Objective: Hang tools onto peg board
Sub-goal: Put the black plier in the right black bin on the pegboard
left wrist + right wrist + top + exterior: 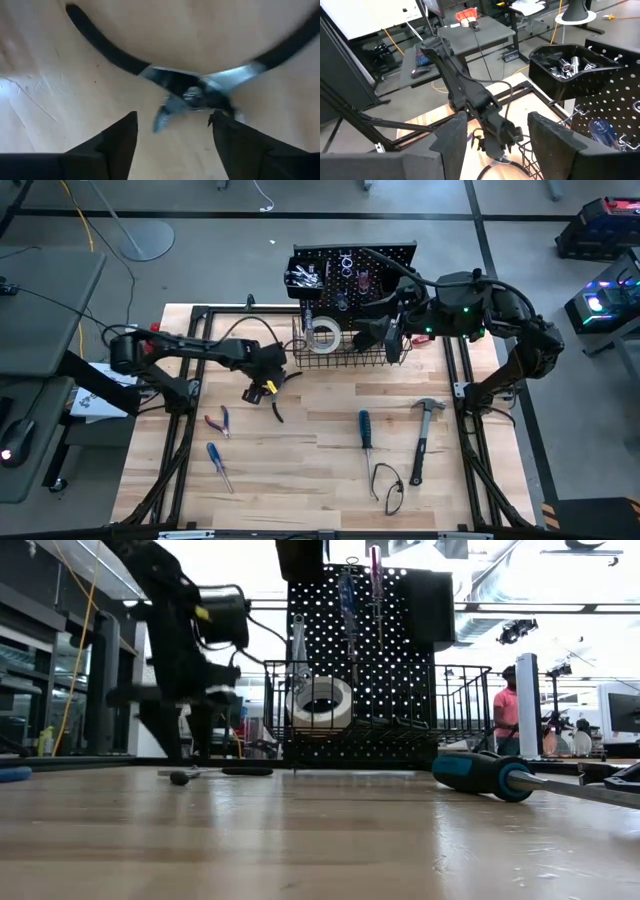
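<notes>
My left gripper, fingers spread, hovers over black-handled pliers at the table's ten o'clock. Pickup step, I judge; next: descend and close. My right gripper, spread, waits by the peg board.

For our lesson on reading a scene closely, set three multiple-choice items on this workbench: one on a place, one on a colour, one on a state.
1. Where is the white tape roll?
A. In the wire basket
B. Flat on the tabletop
C. In a gripper

2. What colour is the hammer's handle?
A. Red
B. Blue
C. Black

3. How is the left gripper?
A. Shut on the hammer
B. Open over the black-handled pliers
C. Shut on the tape roll

Answers:
1 A: the white tape roll stands inside the wire basket.
2 C: the hammer has a black handle.
3 B: the left gripper has its fingers apart above the black-handled pliers.
</notes>
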{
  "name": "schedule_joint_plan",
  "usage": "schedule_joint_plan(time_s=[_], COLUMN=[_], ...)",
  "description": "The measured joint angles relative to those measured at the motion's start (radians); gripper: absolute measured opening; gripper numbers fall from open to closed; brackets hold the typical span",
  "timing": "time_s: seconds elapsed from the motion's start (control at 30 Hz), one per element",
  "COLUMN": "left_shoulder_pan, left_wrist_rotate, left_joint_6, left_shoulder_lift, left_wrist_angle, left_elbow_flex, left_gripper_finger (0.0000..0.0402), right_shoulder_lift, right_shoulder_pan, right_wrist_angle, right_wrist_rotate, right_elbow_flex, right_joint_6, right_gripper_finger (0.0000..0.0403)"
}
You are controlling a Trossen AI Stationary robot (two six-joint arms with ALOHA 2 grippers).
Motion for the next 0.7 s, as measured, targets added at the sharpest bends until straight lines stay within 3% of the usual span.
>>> schedule_joint_plan(time_s=[0.17, 0.37, 0.47, 0.63, 0.7], left_shoulder_pan=[0.001, 0.003, 0.001, -0.003, -0.008], left_wrist_rotate=[-0.098, -0.03, -0.01, 0.006, -0.001], left_joint_6=[0.061, 0.105, 0.107, 0.085, 0.036], left_shoulder_lift=[0.089, 0.133, 0.158, 0.174, 0.168], left_wrist_angle=[0.042, 0.053, 0.052, 0.033, 0.034], left_elbow_flex=[0.005, 0.007, 0.01, 0.011, 0.011], left_gripper_finger=[0.0243, 0.0212, 0.0167, 0.0044, 0.0016], right_shoulder_lift=[0.0, 0.0, 0.0, 0.0, 0.0], right_shoulder_pan=[0.0, 0.0, 0.0, 0.0, 0.0], right_wrist_angle=[0.0, -0.003, -0.01, -0.01, -0.01], right_wrist_rotate=[-0.01, -0.027, -0.027, -0.053, -0.073], right_elbow_flex=[0.0, 0.0, 0.0, 0.0, 0.0], right_joint_6=[-0.005, -0.005, 0.002, 0.003, 0.003], right_gripper_finger=[0.0197, 0.0197, 0.0197, 0.0197, 0.0197])
